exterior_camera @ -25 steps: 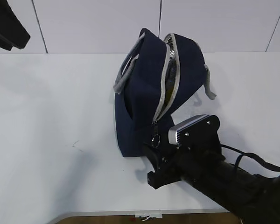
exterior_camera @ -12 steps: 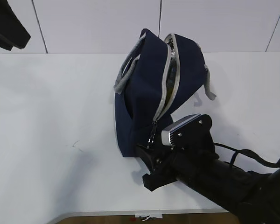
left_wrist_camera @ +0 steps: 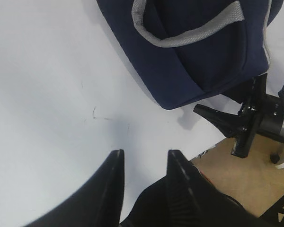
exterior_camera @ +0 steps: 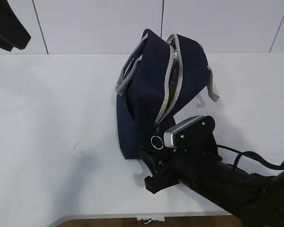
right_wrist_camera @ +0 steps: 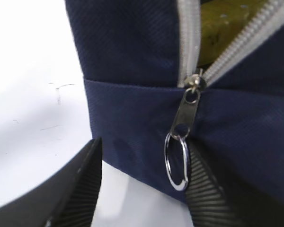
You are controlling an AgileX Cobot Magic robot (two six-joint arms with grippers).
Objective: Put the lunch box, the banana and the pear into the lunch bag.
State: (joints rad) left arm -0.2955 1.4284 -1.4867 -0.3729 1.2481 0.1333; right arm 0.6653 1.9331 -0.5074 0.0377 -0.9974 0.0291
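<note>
The navy lunch bag (exterior_camera: 146, 94) stands upright on the white table, and its grey zipper is partly open. It also shows in the left wrist view (left_wrist_camera: 199, 52) and the right wrist view (right_wrist_camera: 132, 56). A speckled yellow fruit skin (right_wrist_camera: 227, 23) shows through the gap; I cannot tell if it is the banana or the pear. The lunch box is hidden. My right gripper (exterior_camera: 149, 166) (right_wrist_camera: 144, 156) is open at the bag's near end. The ring pull (right_wrist_camera: 176, 163) (exterior_camera: 156, 142) hangs just inside its right finger. My left gripper (left_wrist_camera: 144, 153) is open and empty, high above the table.
The table's front edge (exterior_camera: 109, 215) runs close below the right arm, with brown floor (left_wrist_camera: 246, 184) beyond it. Grey webbing handles (exterior_camera: 128, 73) stick out on both sides of the bag. Part of the left arm (exterior_camera: 7, 26) hangs at the top left.
My right gripper has shifted slightly left along the bag's near end. The ring pull swung and now hangs face-on. The bag and the left arm have not moved.
</note>
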